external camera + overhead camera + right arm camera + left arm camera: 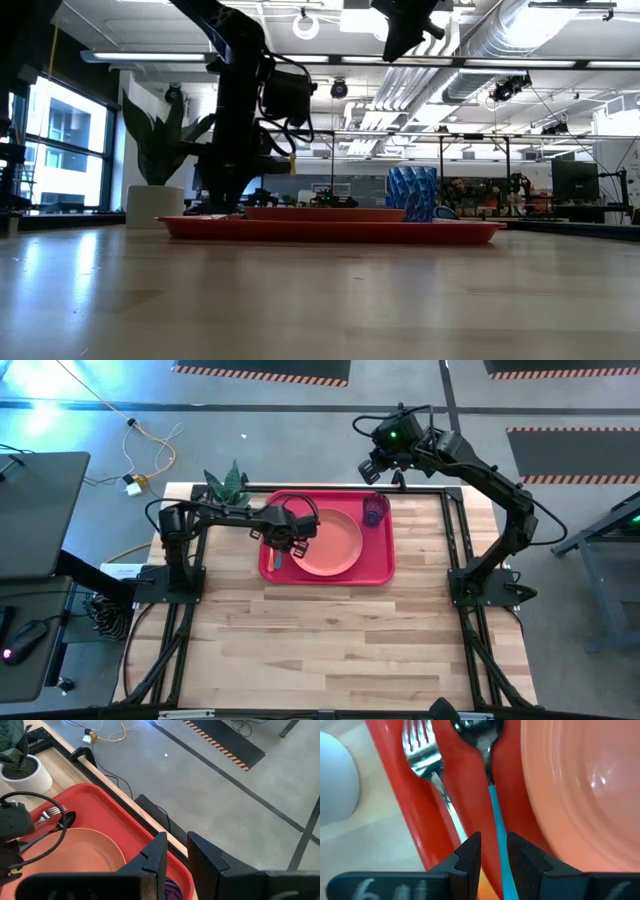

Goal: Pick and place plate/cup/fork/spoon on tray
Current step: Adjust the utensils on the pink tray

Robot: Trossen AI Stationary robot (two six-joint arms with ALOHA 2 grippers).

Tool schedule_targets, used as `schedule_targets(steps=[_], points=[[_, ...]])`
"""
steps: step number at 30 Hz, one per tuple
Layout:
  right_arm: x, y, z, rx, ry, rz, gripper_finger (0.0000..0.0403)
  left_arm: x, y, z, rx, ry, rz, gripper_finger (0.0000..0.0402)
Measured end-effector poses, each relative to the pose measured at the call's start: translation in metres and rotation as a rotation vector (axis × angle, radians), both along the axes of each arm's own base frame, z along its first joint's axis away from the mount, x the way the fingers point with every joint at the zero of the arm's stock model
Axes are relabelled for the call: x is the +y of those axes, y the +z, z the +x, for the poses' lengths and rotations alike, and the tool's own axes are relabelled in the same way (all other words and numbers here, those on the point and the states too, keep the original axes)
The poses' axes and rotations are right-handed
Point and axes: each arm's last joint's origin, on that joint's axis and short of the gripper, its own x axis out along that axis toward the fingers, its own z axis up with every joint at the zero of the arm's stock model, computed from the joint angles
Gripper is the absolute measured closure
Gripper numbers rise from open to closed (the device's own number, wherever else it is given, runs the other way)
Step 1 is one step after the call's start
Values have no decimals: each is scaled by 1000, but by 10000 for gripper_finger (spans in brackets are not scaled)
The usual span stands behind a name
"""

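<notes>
Nearly all home on the tray [380,572]: the plate [335,542] sits mid-tray, the cup [375,509] in its far right corner, the fork [426,760] along the left edge. The left gripper [492,851], fingers narrowly parted around the spoon [487,765] handle, isn't holding it. The right gripper [175,851] hangs empty, slightly open, above the bench's far edge.

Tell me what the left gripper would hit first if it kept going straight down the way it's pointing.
Probably the spoon: its teal handle runs between the left gripper's fingers, with the red tray right beneath. Depth is hard to judge.
</notes>
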Motion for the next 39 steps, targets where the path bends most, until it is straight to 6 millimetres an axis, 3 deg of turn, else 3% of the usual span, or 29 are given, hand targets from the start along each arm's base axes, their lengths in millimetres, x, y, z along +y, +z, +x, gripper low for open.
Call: schedule_targets(steps=[8,20,25,39], points=[[0,0,0,1,0,0,336,3,-1,-1,1,-6,-26,330],[0,0,0,0,-1,2,336,6,-9,1,24,-41,-30,399],[0,0,0,-1,-2,3,336,9,-20,2,44,-38,-58,398],[0,-1,0,-2,-6,8,336,6,-20,4,22,-45,-98,401]])
